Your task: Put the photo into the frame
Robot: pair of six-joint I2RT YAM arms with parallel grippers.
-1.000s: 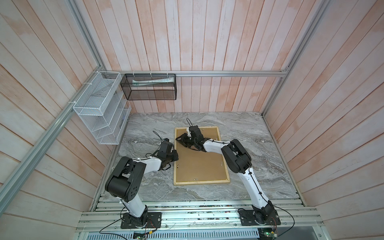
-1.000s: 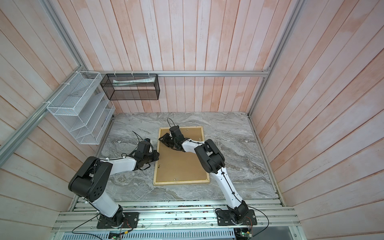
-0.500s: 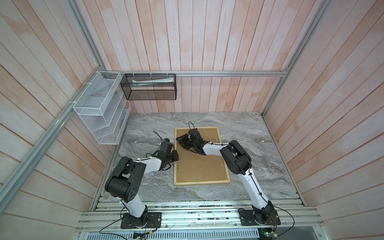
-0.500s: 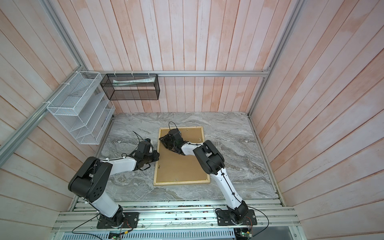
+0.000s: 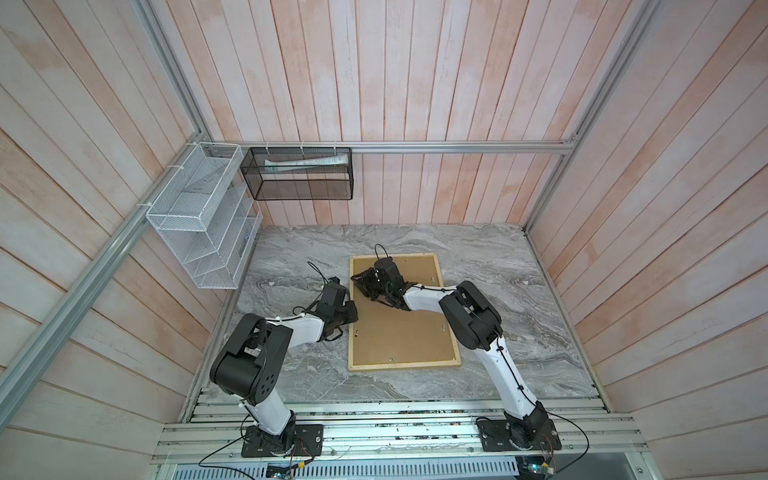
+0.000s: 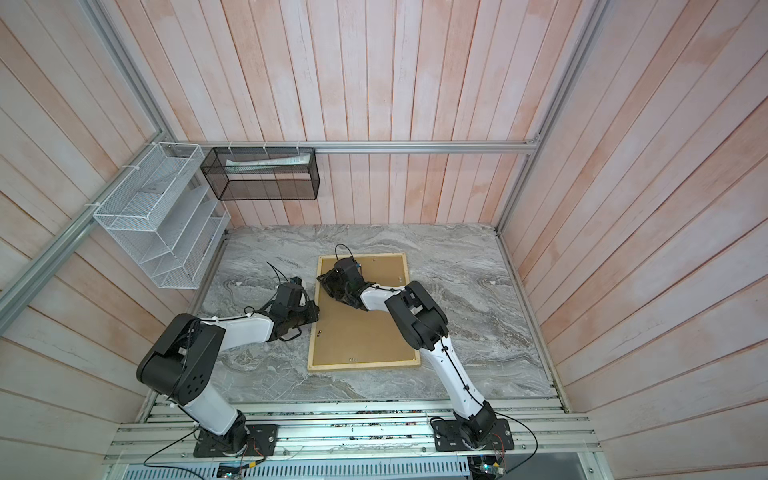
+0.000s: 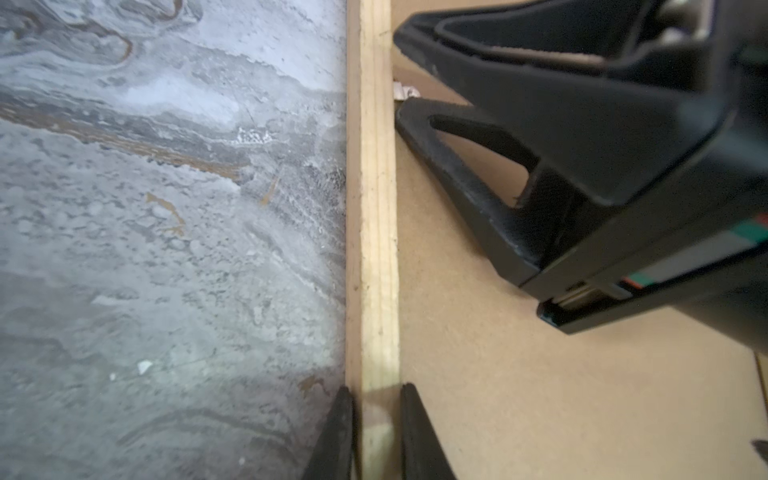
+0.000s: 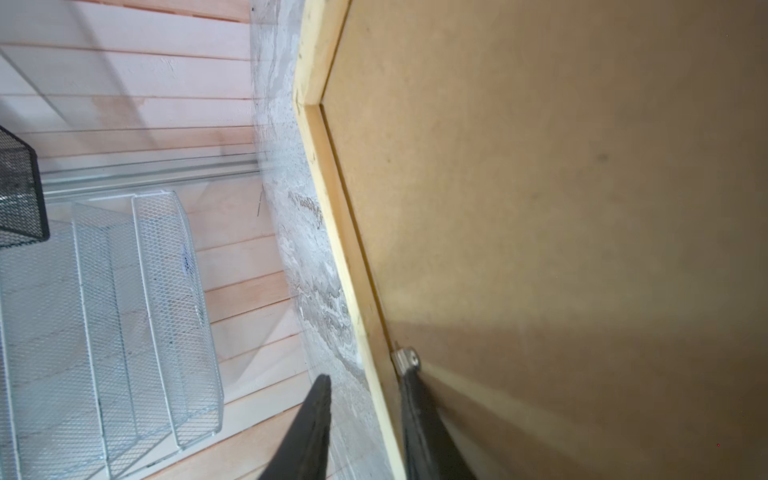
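Right claw (image 8: 365, 376) has turned, spread astride the thin pale wooden frame (image 7: 376, 208) by its silver metal tab (image 8: 405, 359); left claw (image 7: 374, 395) pinches the rail, steadying it.

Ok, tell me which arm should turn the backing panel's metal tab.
Likely right: the right gripper has a finger at the metal tab; the left gripper is clamped on the frame.
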